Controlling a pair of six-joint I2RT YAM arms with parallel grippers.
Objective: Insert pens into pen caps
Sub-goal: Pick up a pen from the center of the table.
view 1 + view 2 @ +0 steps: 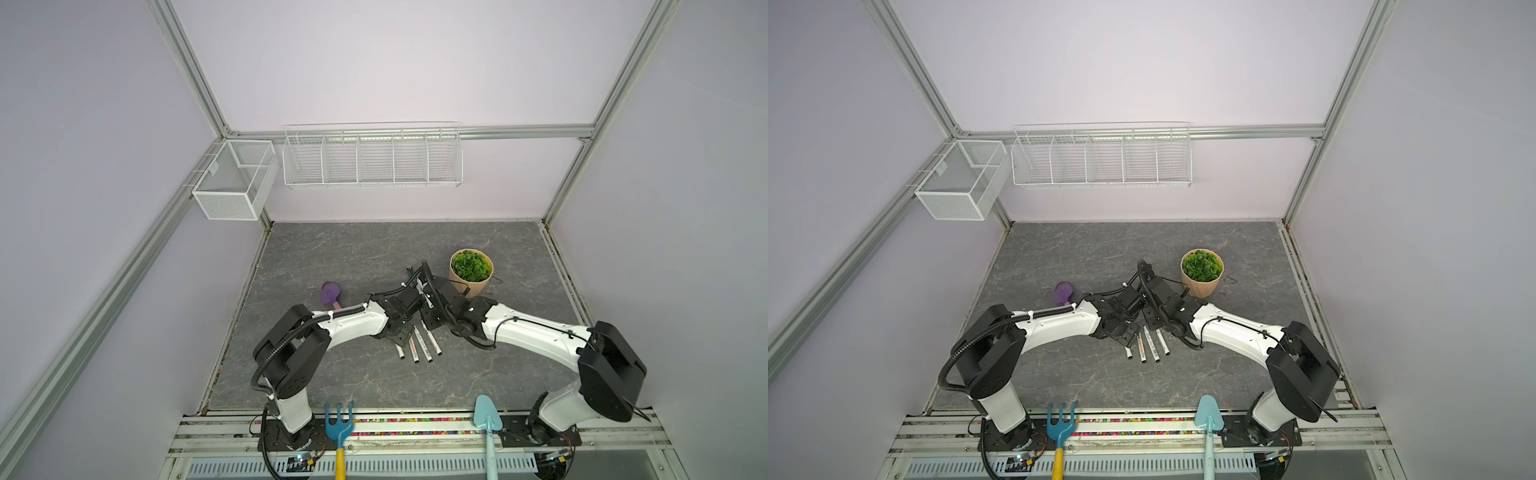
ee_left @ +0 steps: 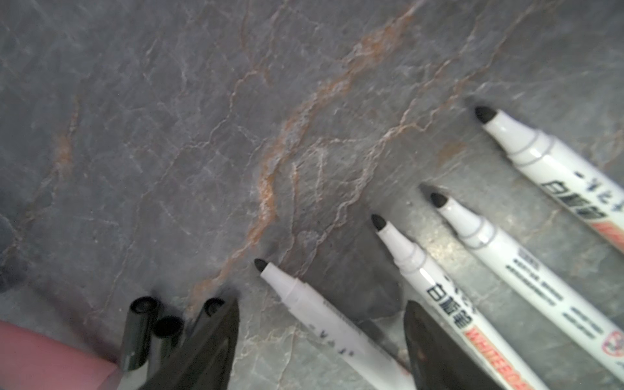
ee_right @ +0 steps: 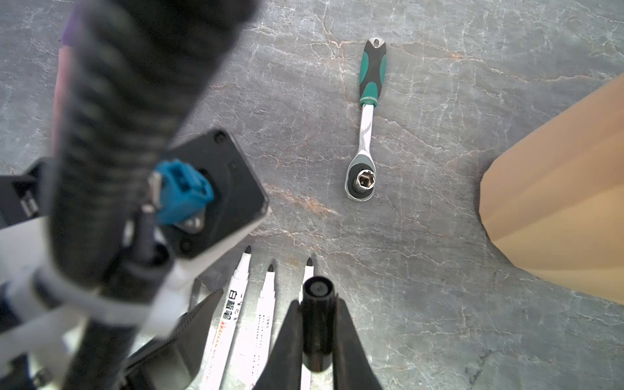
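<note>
Soft, even light fills both top views, leaving only faint shadows on the table (image 1: 374, 249). The cable (image 3: 135, 84) nearest the right wrist lens is badly blurred; pens (image 2: 422, 270) in the left wrist view cast short shadows.

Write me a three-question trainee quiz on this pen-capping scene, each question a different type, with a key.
1. True or false: all four pens lying on the table are uncapped.
2. What does the right hand hold?
A. a pen
B. a pen cap
C. nothing
3. Fill in: in the left wrist view, the left hand has its jaws apart, with one ____ lying between them.

Key: 1 true; 2 B; 3 pen.
</note>
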